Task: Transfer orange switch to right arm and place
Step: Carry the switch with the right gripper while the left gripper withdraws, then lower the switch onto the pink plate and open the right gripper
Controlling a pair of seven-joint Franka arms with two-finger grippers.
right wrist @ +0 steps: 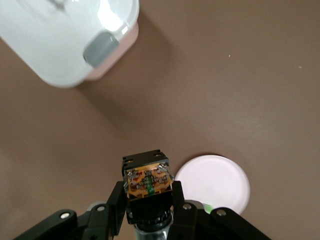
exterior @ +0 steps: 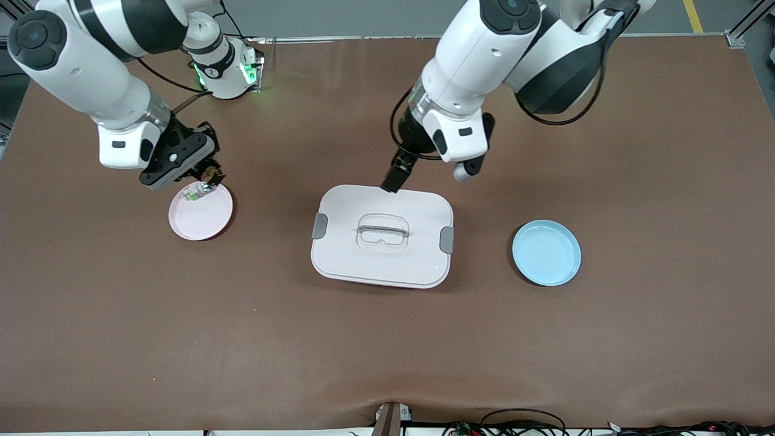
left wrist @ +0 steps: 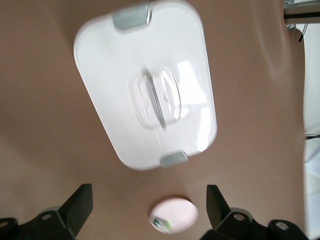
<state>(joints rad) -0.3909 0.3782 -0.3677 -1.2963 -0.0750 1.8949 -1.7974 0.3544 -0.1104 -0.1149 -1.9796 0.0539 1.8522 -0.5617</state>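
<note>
Nearest the front camera sits a white rectangular lidded box [exterior: 381, 236], between a round blue plate [exterior: 546, 252] and a round pink plate [exterior: 200, 210]. Over the pink plate's edge, the right gripper [exterior: 209, 175] clamps the tiny black-and-orange switch [exterior: 210, 175]. Left wrist view: the left gripper [left wrist: 149, 205] hangs spread wide over the table beside the box. Right wrist view: the fingers [right wrist: 116, 202] pinch the switch.

small part on pink plate [exterior: 200, 212] indistinct
</note>
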